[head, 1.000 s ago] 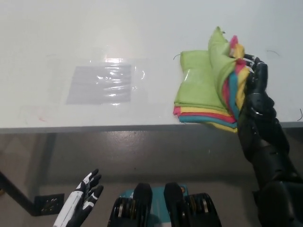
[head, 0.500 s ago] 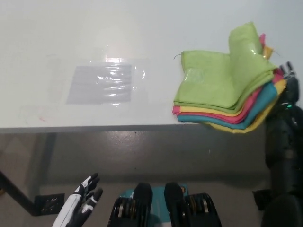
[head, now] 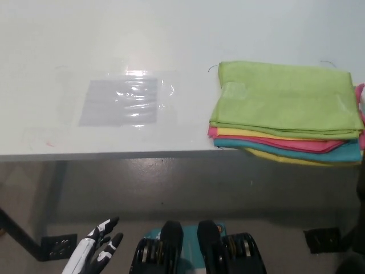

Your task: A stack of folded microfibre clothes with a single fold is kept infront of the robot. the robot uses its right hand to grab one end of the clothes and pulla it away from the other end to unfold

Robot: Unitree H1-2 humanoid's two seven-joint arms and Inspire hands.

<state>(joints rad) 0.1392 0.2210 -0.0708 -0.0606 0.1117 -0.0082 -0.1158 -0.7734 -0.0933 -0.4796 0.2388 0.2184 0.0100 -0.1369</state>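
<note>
White left hand (head: 94, 251) rests low, fingers (head: 108, 224) spread, empty; cloths (head: 285, 111) lie flat.

A white tabletop (head: 114, 34) catches glare on a clear plastic sheet (head: 122, 101); below lies grey floor (head: 171, 182).

Ahead of the left hand (head: 97, 251) the desk (head: 171, 34) lies bare but for the clear plastic sheet; only the cloth stack (head: 285, 111) blocks its far right.
</note>
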